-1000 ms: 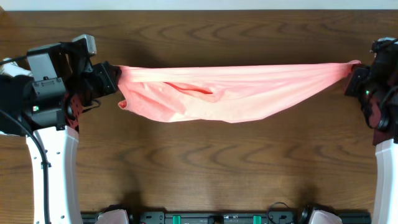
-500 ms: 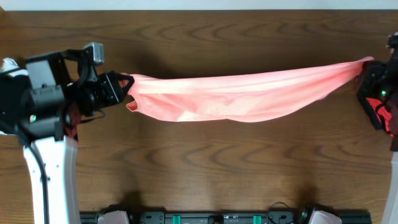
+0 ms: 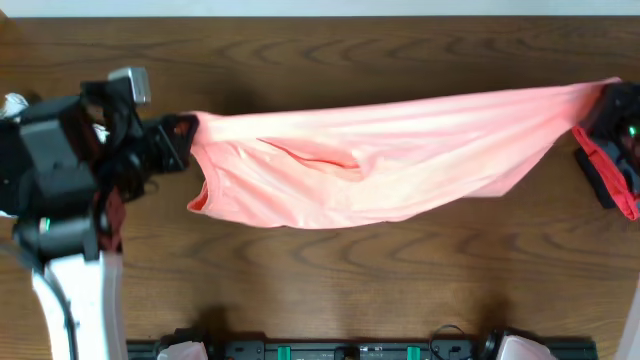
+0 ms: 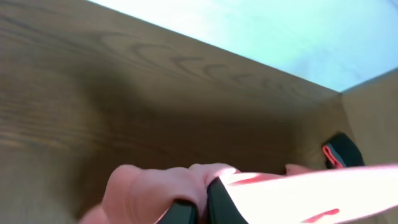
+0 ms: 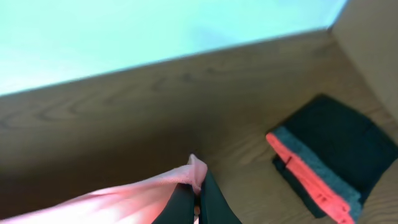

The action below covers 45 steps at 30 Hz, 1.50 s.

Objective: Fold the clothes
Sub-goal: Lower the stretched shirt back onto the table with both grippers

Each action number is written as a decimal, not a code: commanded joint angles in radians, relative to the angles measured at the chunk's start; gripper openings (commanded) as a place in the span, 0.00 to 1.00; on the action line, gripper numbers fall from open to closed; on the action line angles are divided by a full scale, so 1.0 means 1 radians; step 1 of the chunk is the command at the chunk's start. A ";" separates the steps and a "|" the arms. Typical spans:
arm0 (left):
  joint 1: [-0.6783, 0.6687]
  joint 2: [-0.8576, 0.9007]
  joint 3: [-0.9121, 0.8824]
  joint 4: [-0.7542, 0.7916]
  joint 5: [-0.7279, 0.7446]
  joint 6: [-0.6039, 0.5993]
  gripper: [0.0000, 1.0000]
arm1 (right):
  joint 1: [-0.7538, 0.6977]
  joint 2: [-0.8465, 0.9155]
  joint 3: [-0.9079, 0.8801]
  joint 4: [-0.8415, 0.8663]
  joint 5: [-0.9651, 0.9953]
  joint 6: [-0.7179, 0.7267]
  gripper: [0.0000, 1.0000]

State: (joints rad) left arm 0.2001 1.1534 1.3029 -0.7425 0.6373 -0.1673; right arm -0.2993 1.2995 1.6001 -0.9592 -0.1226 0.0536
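The clothes are one salmon-pink T-shirt (image 3: pixel 380 155), pulled out into a long band across the back half of the table, with its lower edge sagging. My left gripper (image 3: pixel 188 135) is shut on the shirt's left end. In the left wrist view, pink fabric (image 4: pixel 149 186) bunches over the black fingers (image 4: pixel 225 205) of the left gripper (image 4: pixel 204 208). My right gripper (image 3: pixel 602 105) is shut on the shirt's right end near the table's right edge. In the right wrist view, a fold of fabric (image 5: pixel 124 202) runs into the right gripper (image 5: pixel 198 200). No lettering shows.
A stack of folded black and grey-blue cloth with a red edge (image 3: pixel 605 175) lies at the right edge, just below the right gripper; it also shows as the stack (image 5: pixel 329 162) in the right wrist view. The wooden table (image 3: pixel 320 290) extends in front of the shirt. A black rail (image 3: pixel 350 350) lines the front edge.
The shirt's right end has moved further right and back with the right gripper. The left gripper shifted right, then back left. The shirt now looks wider and hangs lower.
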 commanded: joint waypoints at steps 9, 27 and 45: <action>-0.092 0.481 0.007 0.703 -0.031 -0.174 0.06 | -0.012 0.397 0.005 0.400 -0.164 0.040 0.01; -0.091 0.523 0.119 0.601 0.237 -0.164 0.06 | -0.015 0.333 0.013 0.410 -0.229 0.108 0.01; -0.091 0.525 0.115 -0.233 -0.056 0.044 0.11 | -0.015 0.335 0.000 -0.274 0.124 0.042 0.07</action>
State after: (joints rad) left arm 0.1036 1.6817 1.4124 -0.9440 0.6258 -0.1516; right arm -0.3065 1.6428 1.6032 -1.2057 -0.0628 0.1093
